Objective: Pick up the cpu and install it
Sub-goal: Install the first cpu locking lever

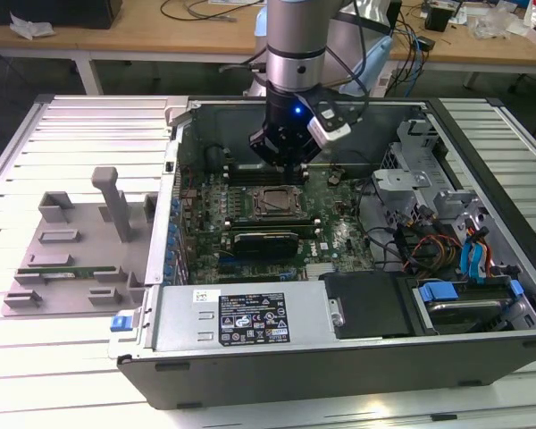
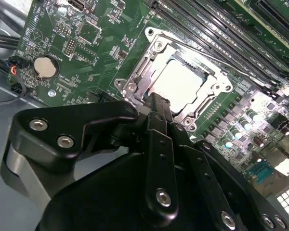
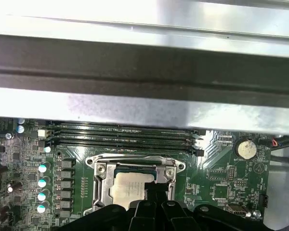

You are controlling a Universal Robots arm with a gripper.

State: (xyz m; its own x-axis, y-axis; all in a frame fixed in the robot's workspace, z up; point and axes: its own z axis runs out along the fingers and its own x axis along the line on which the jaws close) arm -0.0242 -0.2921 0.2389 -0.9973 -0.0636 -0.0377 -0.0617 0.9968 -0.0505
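The cpu (image 2: 183,84) lies flat in the open metal socket frame (image 2: 135,79) on the green motherboard, its silver top lit bright; the first wrist view shows the cpu (image 3: 127,185) too. My gripper (image 2: 156,103) hangs just above the socket's edge, fingers drawn together with nothing between them. In the exterior view the gripper (image 1: 286,159) sits inside the open computer case (image 1: 339,357), slightly behind the socket (image 1: 275,204).
Memory slots (image 3: 120,137) run beside the socket. A long black card (image 1: 266,241) lies in front of it. The case's metal wall (image 3: 144,72) rises close behind. A grey plastic tray with posts (image 1: 80,241) stands on the exterior view's left; cables and drive bays (image 1: 456,259) are on its right.
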